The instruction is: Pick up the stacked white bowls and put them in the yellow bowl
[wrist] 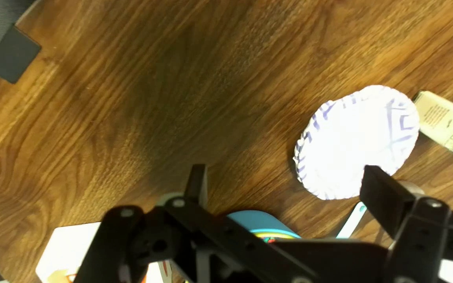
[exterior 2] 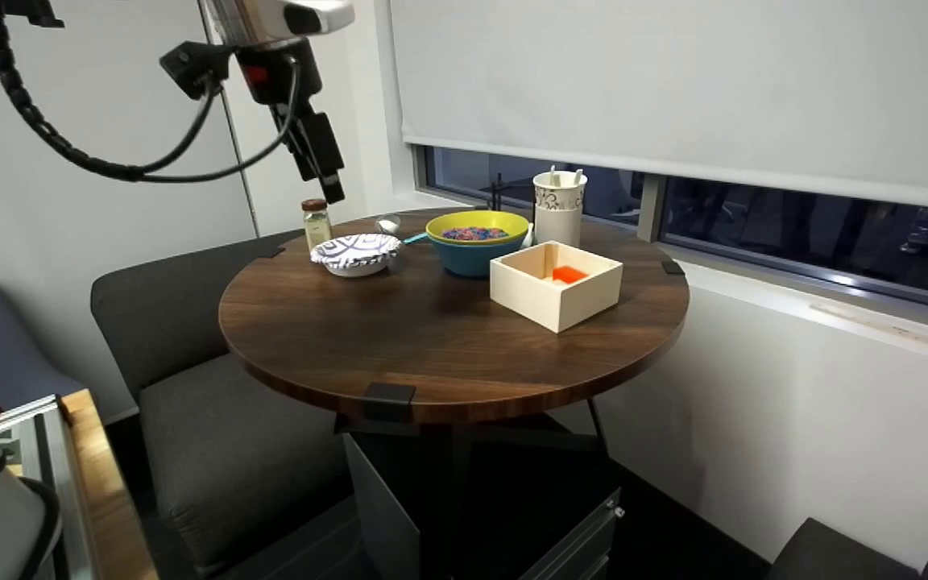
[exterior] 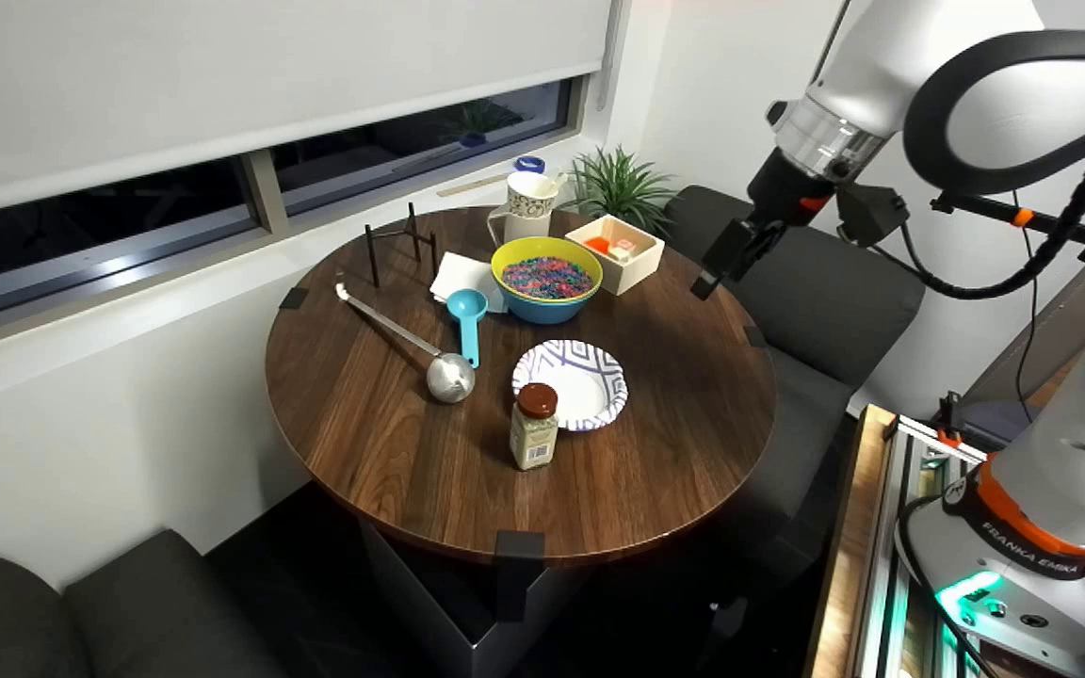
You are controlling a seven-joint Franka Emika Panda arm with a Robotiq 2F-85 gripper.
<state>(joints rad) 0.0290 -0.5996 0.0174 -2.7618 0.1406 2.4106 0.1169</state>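
The stacked white bowls (exterior: 590, 391), with purple-blue marks, sit upright on the round wooden table in both exterior views (exterior 2: 355, 254). They also show in the wrist view (wrist: 352, 137), glaring bright. The yellow bowl (exterior: 542, 249) sits nested in a blue bowl (exterior: 547, 312) and holds multicoloured beads. It also shows in an exterior view (exterior 2: 472, 219); in the wrist view only a sliver of its rim (wrist: 274, 235) shows past the gripper. My gripper (wrist: 285, 169) is open and empty. It hangs above the table, apart from the bowls, in both exterior views (exterior: 707, 282) (exterior 2: 333, 189).
A spice jar (exterior: 534, 428) stands against the white bowls. A blue scoop (exterior: 469, 325), a metal ladle (exterior: 450, 377) and a napkin (exterior: 456, 273) lie beside the bowls. A wooden box (exterior 2: 557, 298), a tall cup (exterior 2: 558, 213) and a black stand (exterior: 401, 235) stand around the yellow bowl.
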